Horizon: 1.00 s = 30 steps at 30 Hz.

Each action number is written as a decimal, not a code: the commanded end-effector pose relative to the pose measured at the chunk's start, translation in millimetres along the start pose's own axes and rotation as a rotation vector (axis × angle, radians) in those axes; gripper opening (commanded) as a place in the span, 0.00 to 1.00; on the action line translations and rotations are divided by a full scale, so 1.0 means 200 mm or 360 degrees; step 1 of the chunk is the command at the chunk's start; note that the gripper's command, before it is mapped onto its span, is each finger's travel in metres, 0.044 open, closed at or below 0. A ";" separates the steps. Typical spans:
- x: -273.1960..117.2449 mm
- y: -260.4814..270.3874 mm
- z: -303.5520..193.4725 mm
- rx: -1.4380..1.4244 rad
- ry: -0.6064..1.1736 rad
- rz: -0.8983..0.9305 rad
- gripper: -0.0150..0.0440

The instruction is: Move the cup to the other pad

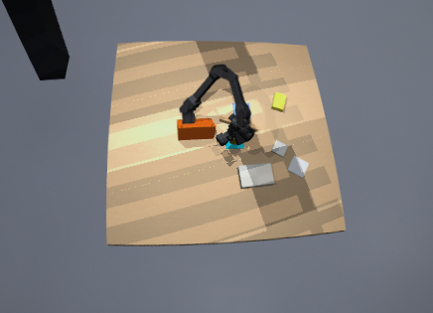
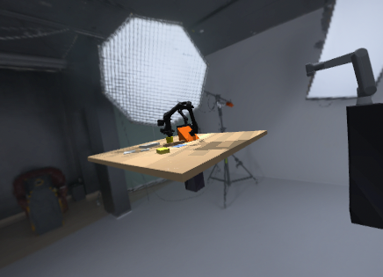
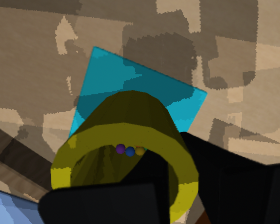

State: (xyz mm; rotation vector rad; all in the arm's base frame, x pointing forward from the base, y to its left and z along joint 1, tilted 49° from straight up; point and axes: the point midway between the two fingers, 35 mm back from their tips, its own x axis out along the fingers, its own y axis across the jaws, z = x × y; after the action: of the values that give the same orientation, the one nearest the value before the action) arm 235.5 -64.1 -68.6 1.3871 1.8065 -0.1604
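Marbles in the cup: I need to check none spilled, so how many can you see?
3, side by side inside the yellow cup held by the gripper: purple marble, blue marble, orange marble. The gripper covers part of the cup, so more may be hidden.

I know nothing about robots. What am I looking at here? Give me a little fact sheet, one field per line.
Held item: olive-yellow round cup, clamped in the black fingers
Gripper: shut on the cup's rim
Cup contents: three small marbles, purple, blue and orange, lying inside
Cup posture: looks roughly upright, mouth toward the wrist camera
Below the cup: bright cyan square pad
Other pad: pale blue, only a corner visible at the wrist view's lower left
Arm base: orange block on the wooden table
Spilled marbles: none seen
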 end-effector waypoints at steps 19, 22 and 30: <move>0.00 0.00 0.00 -0.0001 -0.0001 0.0000 0.50; 0.00 0.00 0.00 -0.0001 -0.0001 0.0000 0.50; -0.04 0.00 0.00 0.0000 -0.0002 0.0000 0.50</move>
State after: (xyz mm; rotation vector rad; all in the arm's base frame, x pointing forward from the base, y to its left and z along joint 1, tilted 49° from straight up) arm 234.7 -64.8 -66.7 1.3920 1.8126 -0.1603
